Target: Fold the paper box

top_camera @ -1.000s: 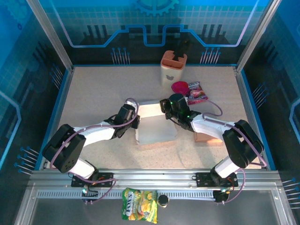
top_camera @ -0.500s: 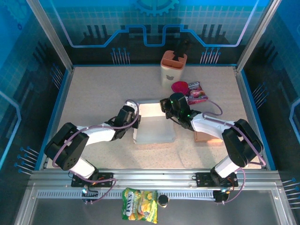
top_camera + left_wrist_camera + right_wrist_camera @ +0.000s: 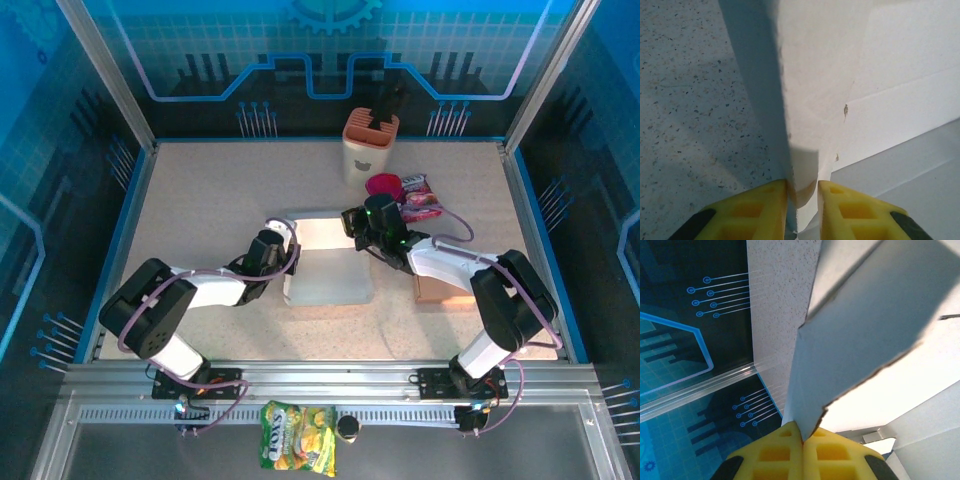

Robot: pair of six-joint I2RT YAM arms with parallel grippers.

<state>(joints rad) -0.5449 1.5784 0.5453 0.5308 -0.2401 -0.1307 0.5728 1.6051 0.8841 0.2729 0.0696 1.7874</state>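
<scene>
My left claw is part open around the left wall of the paper box. My right claw pinches its far-right flap.

Speckled beige table, blue circuit-patterned walls.

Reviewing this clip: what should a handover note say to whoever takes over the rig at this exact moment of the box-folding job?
Grip: the left gripper has its jaws part open around the left wall of the paper box. The right gripper is shut on a flap edge at its far right corner.
Position: the box sits mid-table, between the two arms.
Done: the left wall and far side are raised, so it looks partly formed.
Left: the near panel looks flat; the remaining flaps need folding and tucking.
</scene>
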